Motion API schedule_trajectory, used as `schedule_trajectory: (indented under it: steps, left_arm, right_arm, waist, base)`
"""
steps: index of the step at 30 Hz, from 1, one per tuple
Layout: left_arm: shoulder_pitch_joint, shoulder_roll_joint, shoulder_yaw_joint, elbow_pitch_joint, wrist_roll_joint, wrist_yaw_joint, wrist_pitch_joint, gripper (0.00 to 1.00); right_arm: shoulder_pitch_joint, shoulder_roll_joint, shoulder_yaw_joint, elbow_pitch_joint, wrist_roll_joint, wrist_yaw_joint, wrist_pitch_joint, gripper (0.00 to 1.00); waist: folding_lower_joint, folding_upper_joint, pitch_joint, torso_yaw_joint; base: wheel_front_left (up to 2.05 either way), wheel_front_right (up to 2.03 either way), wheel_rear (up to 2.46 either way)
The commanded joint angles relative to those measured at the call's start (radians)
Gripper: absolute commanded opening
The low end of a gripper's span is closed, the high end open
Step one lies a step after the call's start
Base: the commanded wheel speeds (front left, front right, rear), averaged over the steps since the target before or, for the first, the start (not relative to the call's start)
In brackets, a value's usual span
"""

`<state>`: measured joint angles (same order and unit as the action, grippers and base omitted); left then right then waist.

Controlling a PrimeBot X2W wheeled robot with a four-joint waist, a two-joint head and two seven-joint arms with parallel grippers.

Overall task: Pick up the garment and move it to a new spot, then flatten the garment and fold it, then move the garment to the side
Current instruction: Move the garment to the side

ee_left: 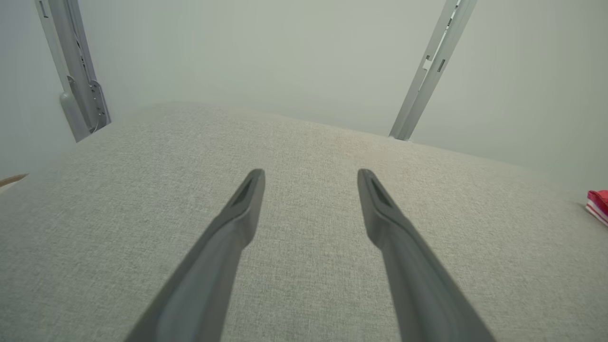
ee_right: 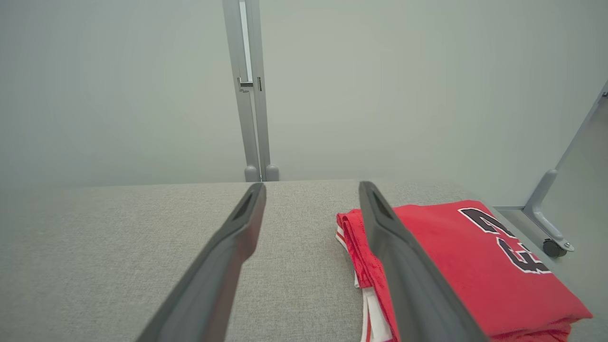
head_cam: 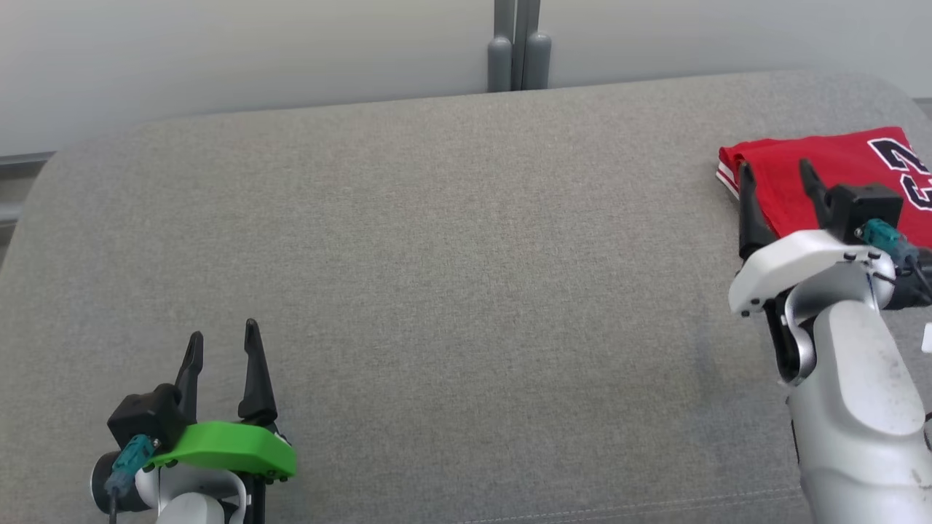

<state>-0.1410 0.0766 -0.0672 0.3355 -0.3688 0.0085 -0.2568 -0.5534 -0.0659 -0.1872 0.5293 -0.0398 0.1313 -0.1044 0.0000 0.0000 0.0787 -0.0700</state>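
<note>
On the right end of the grey woven-fabric table [head_cam: 437, 255], the folded red jersey with black numerals [head_cam: 815, 171] lies flat. My left gripper [head_cam: 223, 332] and right gripper [head_cam: 774, 169] gape wide, holding nothing. I fear the right gripper's fingers, close by the jersey's edge, could snag a fold or nudge it overboard.

Lab-like test bay: grey padded table [head_cam: 437, 218], pale partition screens [head_cam: 218, 51], metal posts [head_cam: 518, 44].

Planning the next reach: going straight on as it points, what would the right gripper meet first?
Likely the pale partition screen beyond the table; the right gripper may pass above the folded red garment, depth unclear.
</note>
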Motion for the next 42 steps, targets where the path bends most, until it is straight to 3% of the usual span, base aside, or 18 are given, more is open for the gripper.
schedule_trajectory:
  steps: [1, 9, 23, 42]
  left_arm:
    - [0.017, 0.007, 0.004, 0.004, -0.005, -0.009, -0.005, 1.0]
    - [0.081, 0.012, 0.01, -0.053, 0.038, -0.071, -0.008, 1.0]
    - [0.23, -0.011, 0.046, -0.161, 0.156, -0.096, -0.008, 1.0]
    - [0.234, -0.02, 0.087, -0.072, 0.187, -0.125, -0.007, 1.0]
  right_arm:
    - [0.042, 0.006, 0.02, -0.023, 0.03, -0.001, -0.022, 1.0]
    - [0.235, 0.011, 0.107, -0.149, 0.13, -0.002, -0.098, 1.0]
    - [0.472, 0.014, 0.12, -0.206, 0.106, -0.001, -0.158, 1.0]
    - [0.511, 0.014, 0.126, -0.149, 0.121, -0.001, -0.16, 1.0]
  waist:
    - [0.0, 0.0, -0.056, 0.038]
    - [0.0, 0.0, -0.094, 0.083]
    - [0.0, 0.0, -0.127, 0.096]
    - [0.0, 0.0, -0.12, 0.08]
  base:
    - [0.0, 0.0, 0.0]
    - [0.0, 0.0, 0.0]
    - [0.0, 0.0, 0.0]
    - [0.0, 0.0, 0.0]
